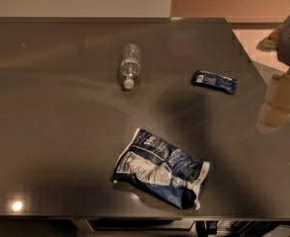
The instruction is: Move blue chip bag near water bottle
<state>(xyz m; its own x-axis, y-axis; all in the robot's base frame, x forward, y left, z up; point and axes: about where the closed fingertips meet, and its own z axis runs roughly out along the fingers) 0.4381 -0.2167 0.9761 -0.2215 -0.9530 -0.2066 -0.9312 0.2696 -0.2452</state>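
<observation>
**Item 1, blue chip bag** (160, 169). Lies flat and crumpled on the dark table (46, 132), close to the near edge and a little right of centre. Its long axis runs diagonally from upper left down to lower right. The white-edged end points to the lower right, and the printed panels face up.

**Item 2, water bottle** (129, 65). Lies on its side farther back on the table, well apart from the bag and slightly to its left. The white cap points toward the near edge, so its long axis runs roughly front to back.

**Item 3, small blue wrapper** (214, 82). Lies flat, to the right of the bottle and beyond the bag.

**Item 4, gripper** (275, 102). Hangs at the right edge of the view above the table's right side, well apart from the bag. It has hold of nothing that can be seen. It is open.

**Risks, as judged:**
- The foil is slack and creased, so a pinch on a loose fold may slip or lift only one corner.
- The bag lies near the table edge, and a clumsy nudge could push it off.
- The bottle lies on its side and could roll away if the bag is set against it.
- The small blue wrapper could be mistaken for the target.
</observation>
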